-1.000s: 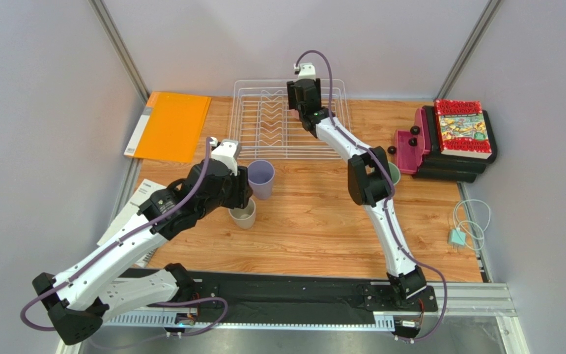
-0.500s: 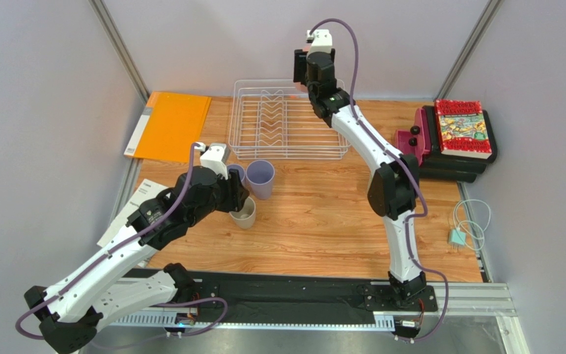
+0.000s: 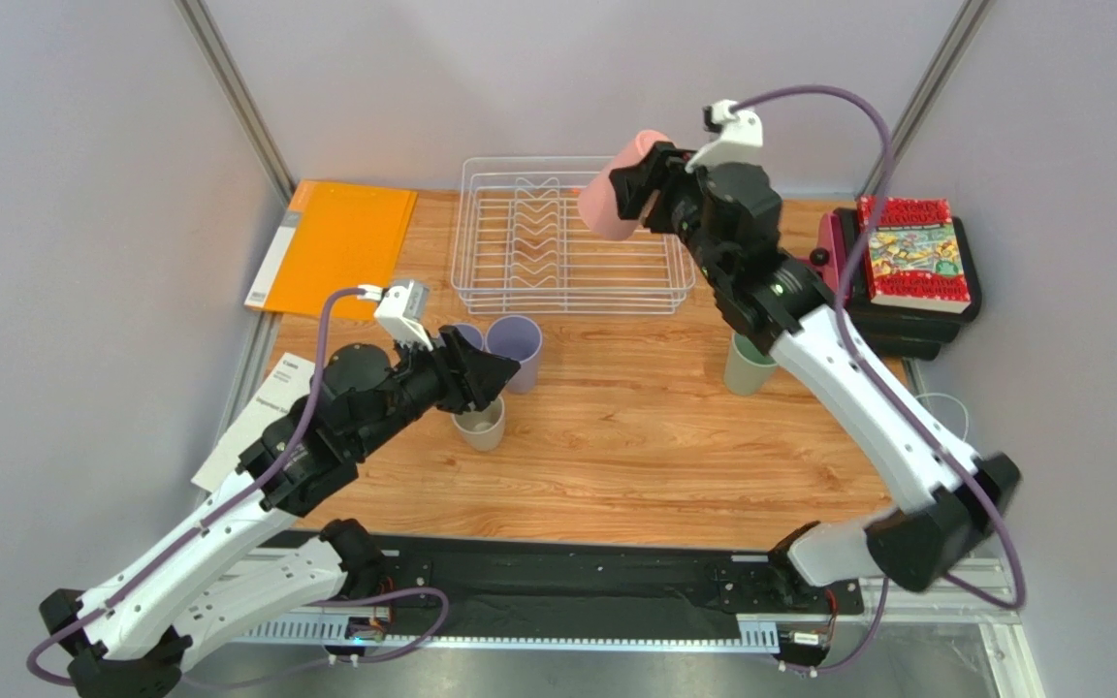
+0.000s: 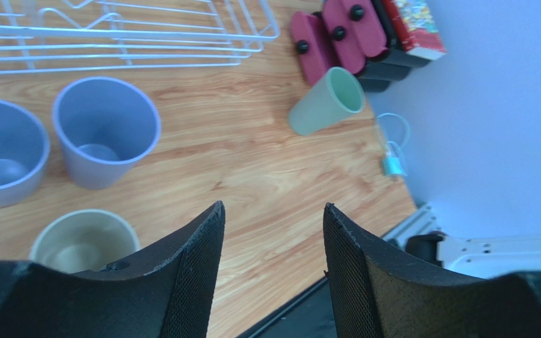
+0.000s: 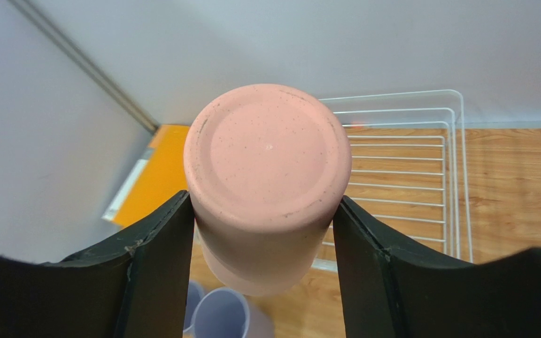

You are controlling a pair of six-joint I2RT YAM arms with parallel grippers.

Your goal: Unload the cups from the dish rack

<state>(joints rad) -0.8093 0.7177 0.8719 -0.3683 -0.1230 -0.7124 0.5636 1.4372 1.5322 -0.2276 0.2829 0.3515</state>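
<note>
My right gripper [image 3: 623, 189] is shut on the pink cup [image 3: 611, 204], held tilted in the air above the right end of the white wire dish rack [image 3: 565, 307]. In the right wrist view the pink cup [image 5: 266, 162] shows its base, squeezed between both fingers. No cup shows inside the rack. Two lavender cups [image 3: 518, 351] [image 3: 465, 338], a beige cup [image 3: 480, 426] and a green cup [image 3: 744, 370] stand on the table. My left gripper [image 3: 499, 381] hangs open high above the beige cup [image 4: 83, 243], with nothing between its fingers [image 4: 203, 267].
An orange folder [image 3: 334, 247] lies left of the rack, with white papers [image 3: 266, 407] nearer me. At the right are a red-covered book [image 3: 911, 250] on black cases, a maroon box [image 3: 809, 285] and a coiled cable [image 3: 926, 448].
My right arm lifted the pink cup out of the rack and swung it up and right. My left gripper widened and drew back from the beige cup.
</note>
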